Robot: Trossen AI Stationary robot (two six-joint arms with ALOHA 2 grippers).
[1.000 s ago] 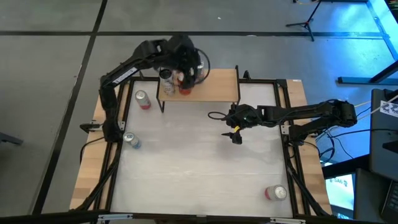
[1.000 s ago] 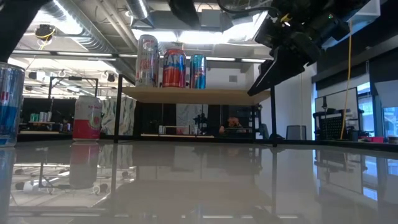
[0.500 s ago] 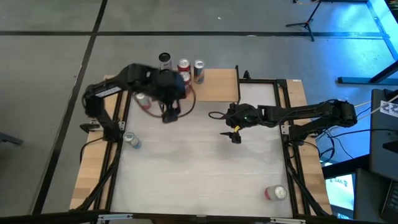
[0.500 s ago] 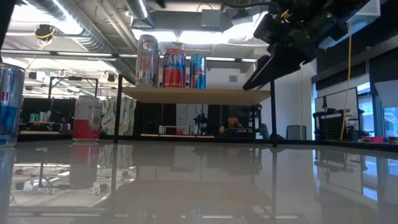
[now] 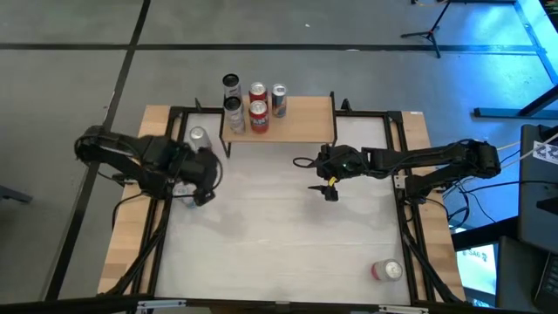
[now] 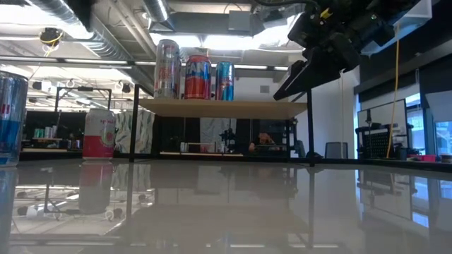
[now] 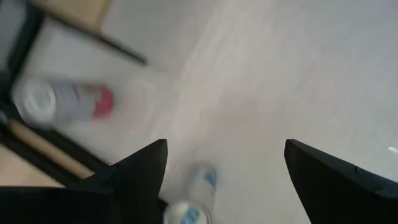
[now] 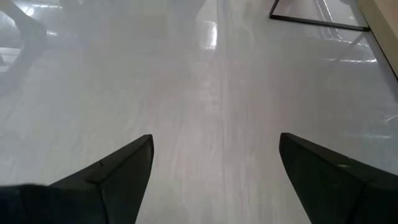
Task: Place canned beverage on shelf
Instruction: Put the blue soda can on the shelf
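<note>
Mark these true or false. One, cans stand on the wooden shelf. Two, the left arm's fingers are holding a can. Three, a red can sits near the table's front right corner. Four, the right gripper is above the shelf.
1. True: cans, among them a red can, stand on the light wooden shelf.
2. False: the left gripper is open and empty, near a blue-and-silver can.
3. True: a red-and-silver can sits there.
4. False: the right gripper hovers open above the white table, in front of the shelf.
</note>
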